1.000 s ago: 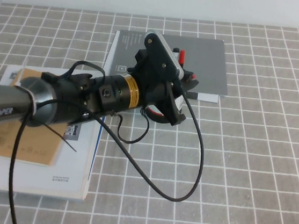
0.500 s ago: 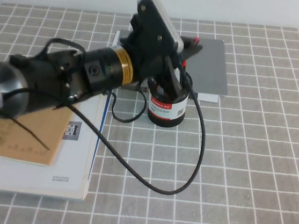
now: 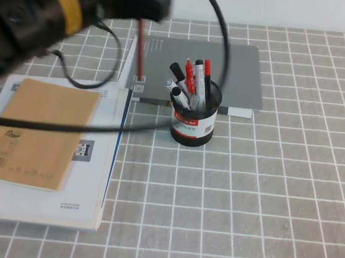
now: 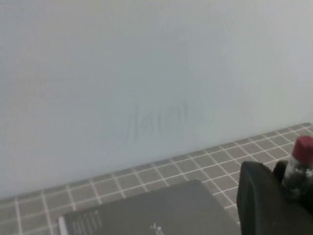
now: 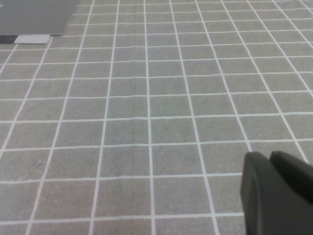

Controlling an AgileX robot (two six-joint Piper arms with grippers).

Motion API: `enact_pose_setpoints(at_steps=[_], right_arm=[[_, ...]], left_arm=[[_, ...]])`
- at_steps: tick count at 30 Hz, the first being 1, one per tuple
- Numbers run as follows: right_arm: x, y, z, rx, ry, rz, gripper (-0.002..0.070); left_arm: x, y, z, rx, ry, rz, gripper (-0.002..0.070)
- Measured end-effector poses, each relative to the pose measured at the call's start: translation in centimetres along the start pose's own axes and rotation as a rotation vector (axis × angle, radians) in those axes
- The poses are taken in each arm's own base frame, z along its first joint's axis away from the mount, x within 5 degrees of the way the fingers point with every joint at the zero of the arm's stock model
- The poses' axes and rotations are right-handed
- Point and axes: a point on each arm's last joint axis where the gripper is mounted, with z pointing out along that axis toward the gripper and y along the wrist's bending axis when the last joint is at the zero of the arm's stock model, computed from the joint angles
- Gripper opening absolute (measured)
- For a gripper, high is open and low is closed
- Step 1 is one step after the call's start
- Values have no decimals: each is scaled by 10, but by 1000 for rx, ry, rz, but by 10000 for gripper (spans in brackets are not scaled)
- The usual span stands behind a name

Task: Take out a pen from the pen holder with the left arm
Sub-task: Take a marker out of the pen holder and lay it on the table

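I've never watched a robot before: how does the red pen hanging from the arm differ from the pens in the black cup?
The red pen hangs alone in the air over the gray book, clamped by the left gripper, its jaws shut; the pens stand bunched inside the pen holder. The red pen is near vertical; those pens lean at angles. The red pen is slim; some of those pens are thicker. The right gripper is elsewhere, above the tiled tabletop.

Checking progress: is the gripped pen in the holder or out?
Out: the red pen hangs from the left gripper, raised left of the holder. The right gripper is over bare tiles.
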Motion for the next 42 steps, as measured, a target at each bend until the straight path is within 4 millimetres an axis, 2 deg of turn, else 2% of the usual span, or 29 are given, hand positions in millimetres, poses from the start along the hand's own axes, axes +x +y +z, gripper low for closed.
enact_pose_setpoints(at_steps=[3, 5, 9, 12, 16, 20, 25, 29, 34, 38, 42], right_arm=[[0, 0, 0, 0, 0, 0, -13], [0, 0, 0, 0, 0, 0, -13], [0, 0, 0, 0, 0, 0, -13], [0, 0, 0, 0, 0, 0, -13], [0, 0, 0, 0, 0, 0, -13], [0, 0, 0, 0, 0, 0, -13], [0, 0, 0, 0, 0, 0, -13], [0, 0, 0, 0, 0, 0, -13], [0, 0, 0, 0, 0, 0, -13], [0, 0, 0, 0, 0, 0, -13], [0, 0, 0, 0, 0, 0, -13]], left_arm=[[-9, 11, -25, -116, 58, -98, 13], [-8, 13, -36, -152, 133, -116, 13], [13, 10, -47, -87, 401, -180, 13], [31, 10, -44, 12, 565, -216, 13], [61, 19, -25, 71, 697, -347, 13], [96, 21, 3, 158, 792, -446, 13], [135, 21, 32, 208, 881, -511, 13], [158, 24, 51, 212, 939, -538, 13], [175, 27, 70, 216, 978, -552, 13], [180, 28, 80, 222, 980, -544, 16], [184, 30, 86, 220, 983, -542, 58]])
